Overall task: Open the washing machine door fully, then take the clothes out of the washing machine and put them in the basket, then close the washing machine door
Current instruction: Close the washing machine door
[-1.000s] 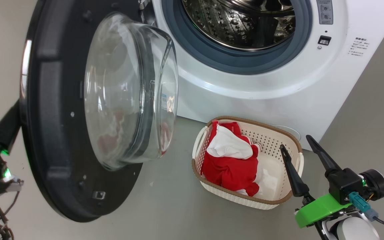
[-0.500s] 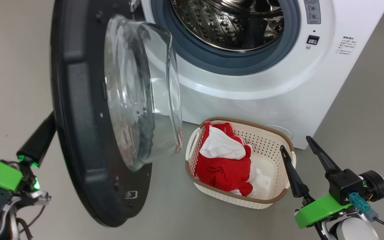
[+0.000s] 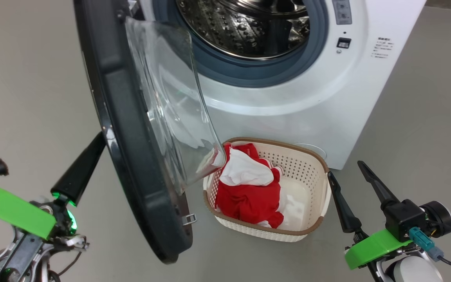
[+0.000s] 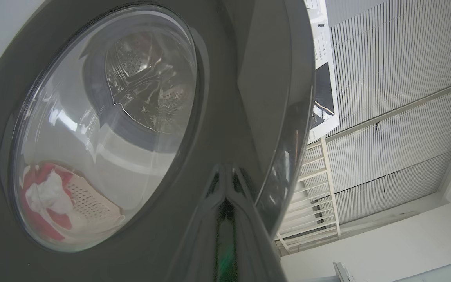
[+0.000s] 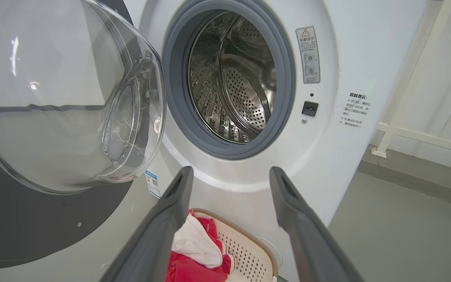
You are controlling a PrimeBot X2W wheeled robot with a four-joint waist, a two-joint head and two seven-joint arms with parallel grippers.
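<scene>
The washing machine door [image 3: 131, 149] stands partly open, its black rim edge-on and its glass bowl [image 3: 170, 98] facing the white washing machine [image 3: 288, 105]. The steel drum [image 5: 233, 78] looks empty. My left gripper [image 3: 101, 138] is shut, with its tip pressed against the door's outer face [image 4: 249, 78]. Red and white clothes [image 3: 245, 196] lie in the cream basket [image 3: 319, 164] on the floor in front of the machine. To the right of the basket my right gripper [image 3: 345, 170] is open and holds nothing. In the right wrist view its fingers [image 5: 178, 188] point toward the machine front.
Grey floor [image 3: 425, 117] surrounds the machine. A white rail frame [image 5: 405, 133] and a pale slatted wall [image 4: 405, 78] stand to the machine's right. The door's lower edge hangs close to the basket's left side. A small blue label [image 5: 153, 184] sits on the machine front.
The door has swung toward the machine, from wide open to nearly edge-on. My left gripper has followed it to the right. The camera shifted too. The right arm has moved a little to the right.
</scene>
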